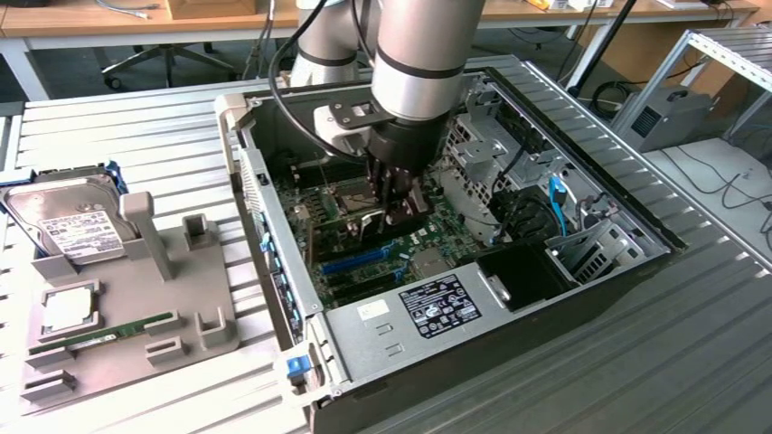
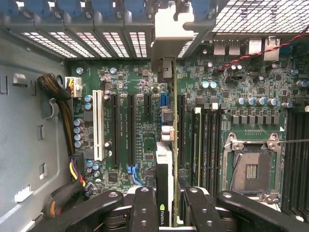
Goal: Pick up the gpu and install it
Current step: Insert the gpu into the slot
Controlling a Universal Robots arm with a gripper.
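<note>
Grey metal bracket (image 2: 169, 29) of the gpu (image 2: 164, 164) up against the rear slot openings of the case (image 1: 248, 172), per the wrist view. Card standing on edge, running straight from that bracket back to the gripper (image 2: 169, 195) — jaws clenched on it, black fingers (image 2: 144, 205) pressing its two faces. Green logo patch on the card's upper edge, between the fingers. Underneath, green motherboard (image 2: 140, 72): card lined up over the slot area, with a white slot (image 2: 98, 125) and long black slots (image 2: 116, 128) to one side and the CPU socket (image 2: 251, 169) to the other. Can't tell whether the card's lower edge is in a slot or just above one.

Exterior view: arm (image 1: 417, 63) reaching down into the open case, gripper low inside near the middle of the board, dark card just under the fingers. Case lying on its side on a slatted metal table (image 1: 675, 362). At the exterior view's left, well apart from the case — grey fixture (image 1: 181, 289) with a hard drive (image 1: 72, 221) towards the back and a green RAM stick (image 1: 103, 333) standing on edge near the front
</note>
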